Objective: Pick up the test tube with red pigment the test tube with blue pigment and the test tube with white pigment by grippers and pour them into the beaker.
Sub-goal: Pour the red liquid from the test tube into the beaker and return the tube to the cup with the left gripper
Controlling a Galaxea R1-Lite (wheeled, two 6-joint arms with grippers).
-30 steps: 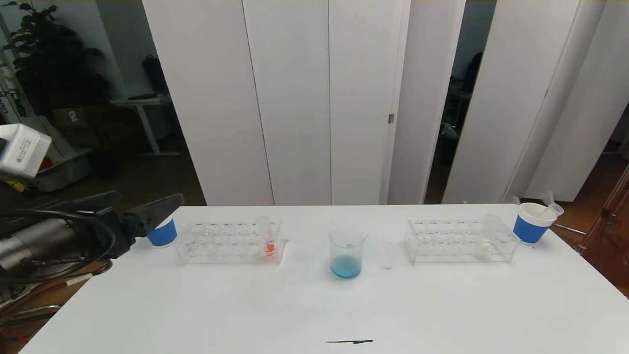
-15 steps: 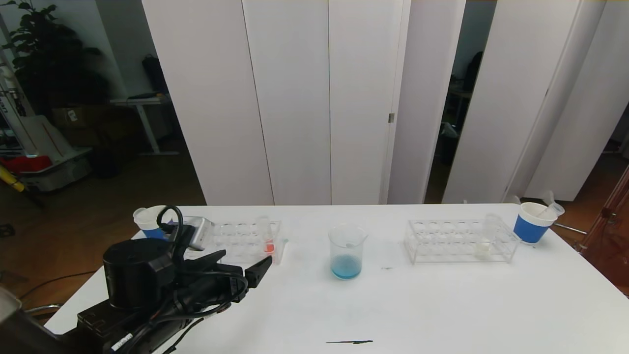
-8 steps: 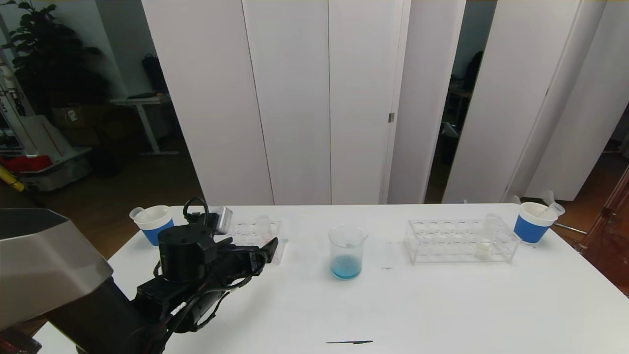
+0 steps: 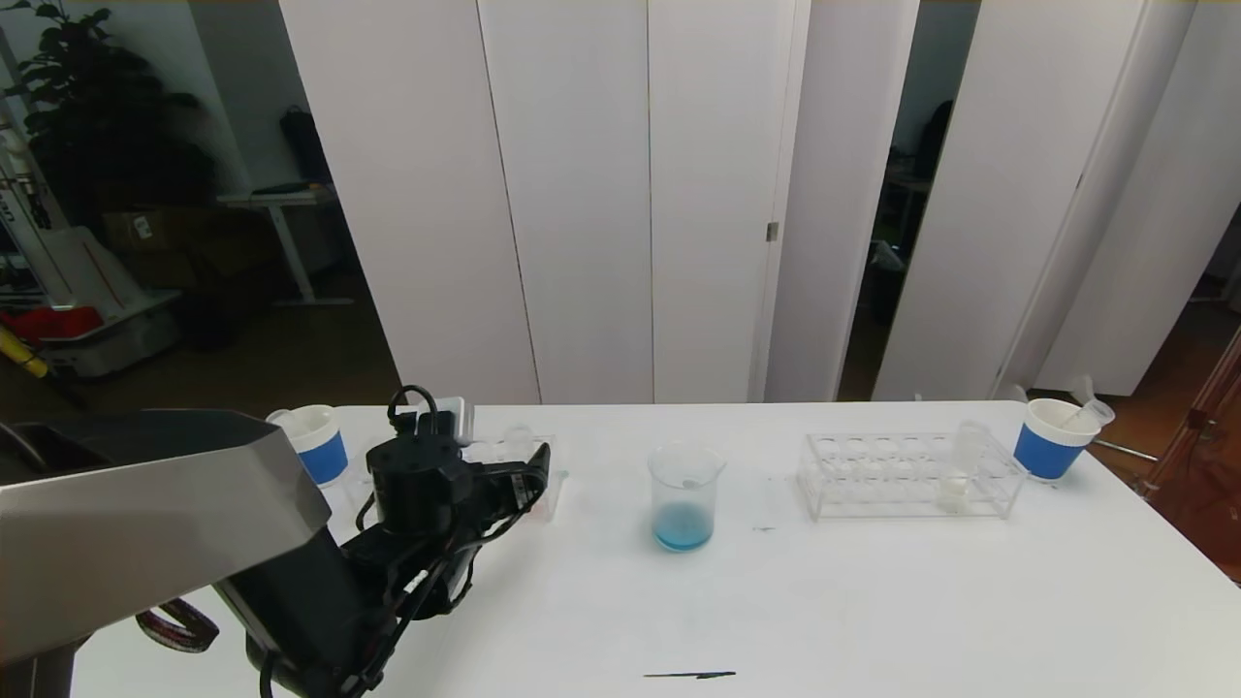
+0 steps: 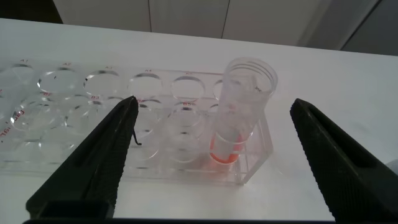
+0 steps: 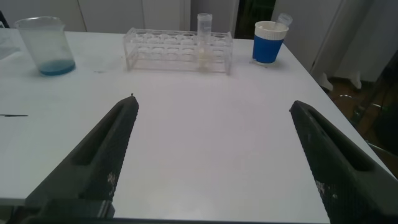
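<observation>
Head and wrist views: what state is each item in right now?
Left gripper: open, at the red tube.
Right gripper: open, idle over the table.
Red pigment tube: upright in the left rack, unheld.
White pigment tube: upright in the right rack.
Beaker: upright, blue liquid at the bottom.
Right paper cup: upright, holding an empty tube.

Head view: beaker (image 4: 685,496) sits center frame on the table (image 4: 834,620), left rack (image 4: 504,456) to its left with the left gripper (image 4: 539,475) right at that rack's right end, where one tube (image 5: 239,109) stands in the end slot. Right rack (image 4: 909,475) is right of the beaker with a tube (image 4: 960,470) near its right end. One cup (image 4: 1052,439) sits at far right past that rack, another cup (image 4: 315,444) at far left behind the left arm.
</observation>
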